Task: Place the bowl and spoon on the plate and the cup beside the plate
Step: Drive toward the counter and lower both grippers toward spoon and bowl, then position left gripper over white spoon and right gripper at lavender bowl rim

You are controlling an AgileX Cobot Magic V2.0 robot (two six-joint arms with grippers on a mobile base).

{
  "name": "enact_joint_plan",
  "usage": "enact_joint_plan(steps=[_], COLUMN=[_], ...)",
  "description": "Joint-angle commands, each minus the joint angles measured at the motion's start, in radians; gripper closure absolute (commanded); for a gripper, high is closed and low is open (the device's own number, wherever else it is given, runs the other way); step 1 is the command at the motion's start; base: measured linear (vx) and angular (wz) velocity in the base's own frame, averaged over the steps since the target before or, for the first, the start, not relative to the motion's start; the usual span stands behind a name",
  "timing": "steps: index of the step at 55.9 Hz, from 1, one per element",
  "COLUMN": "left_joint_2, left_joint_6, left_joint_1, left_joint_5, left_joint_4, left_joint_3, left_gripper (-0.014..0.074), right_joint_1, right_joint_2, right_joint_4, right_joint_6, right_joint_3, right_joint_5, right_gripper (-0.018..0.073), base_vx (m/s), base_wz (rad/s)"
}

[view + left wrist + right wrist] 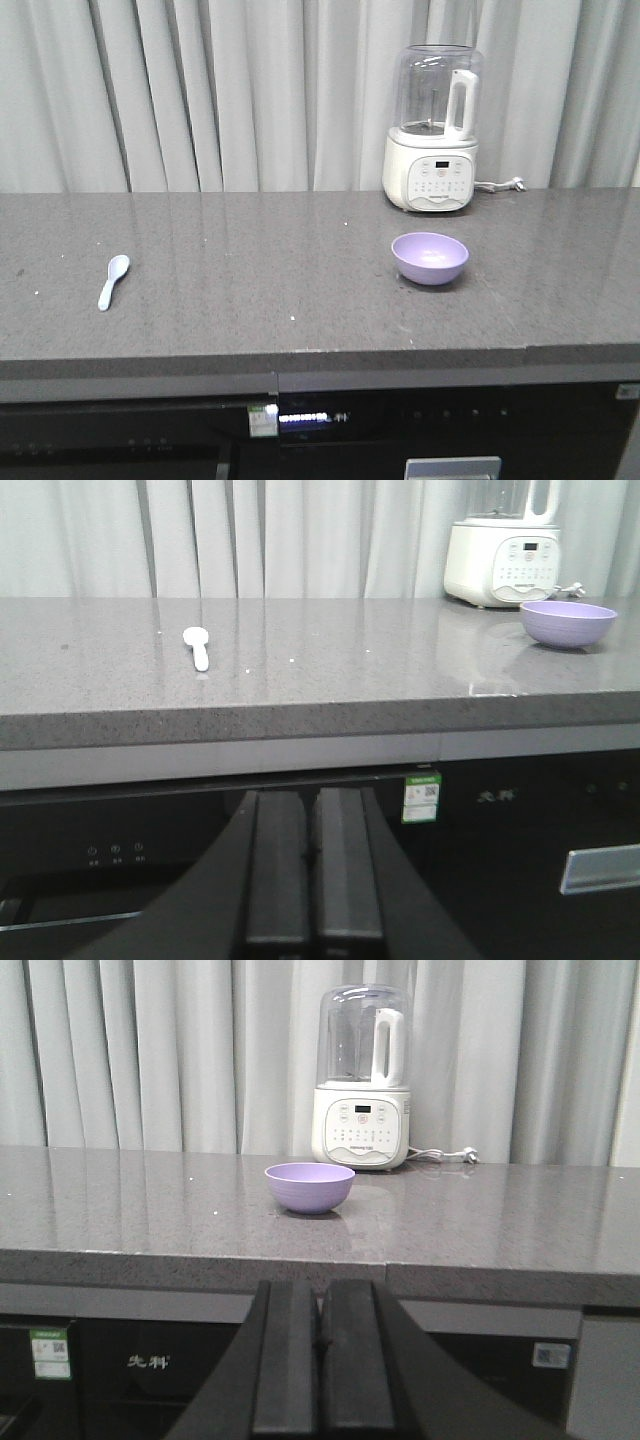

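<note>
**Exterior front view.** The worktop (250, 310) carries two task items, well apart. The spoon (113, 281) lies flat at the left. Its long axis runs roughly front to back, with the scoop toward the curtain (200, 90) and leaning slightly right, and the handle toward the front edge. The bowl (429, 257) stands upright at the right, mouth up, just in front of the blender (433, 130). This view shows neither of my claws.

**Left wrist view.** My left claw (311, 825) sits at the bottom of the frame, below the worktop edge and in front of the dark cabinet front (120, 830). Its two fingers (278, 880) are pressed together with nothing between them. The spoon (197, 646) lies above and left of the claw, on the worktop and well apart from it, scoop at the far end. The bowl (567, 623) appears at the far right. A green label (421, 797) sits on the cabinet front just right of the claw.

**Right wrist view.** My right claw (320, 1315) is likewise below the worktop edge, its fingers (288, 1360) closed flat against each other and gripping nothing. The bowl (309, 1186) stands almost straight ahead of and above the claw, set back from the edge. The blender (362, 1080) is behind it to the right. The spoon lies outside this frame.
</note>
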Motion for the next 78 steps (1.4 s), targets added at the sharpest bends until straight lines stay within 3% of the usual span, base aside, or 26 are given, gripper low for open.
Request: enact_joint_plan(steps=[1,52,78], left_joint_2=[-0.017,-0.017,-0.017], left_joint_6=[0.000,0.000,0.000], left_joint_1=[-0.007,-0.007,-0.007], left_joint_5=[-0.082,-0.082,-0.082], left_joint_4=[-0.002,-0.002,-0.002], left_joint_3=[-0.026,-0.026,-0.026], left_gripper=[0.0596,0.0596,0.0596], right_joint_1=[-0.001,-0.001,-0.001], right_joint_2=[-0.004,-0.004,-0.004], right_joint_4=[-0.004,-0.004,-0.004], right_joint_6=[-0.002,-0.002,-0.002], right_joint_3=[0.003,0.003,0.003], right_joint_5=[-0.087,-0.087,-0.087], right_gripper=[0.0568,0.0568,0.0568], base_vx=[0.32,0.37,0.15], base_wz=[0.03,0.05,-0.01])
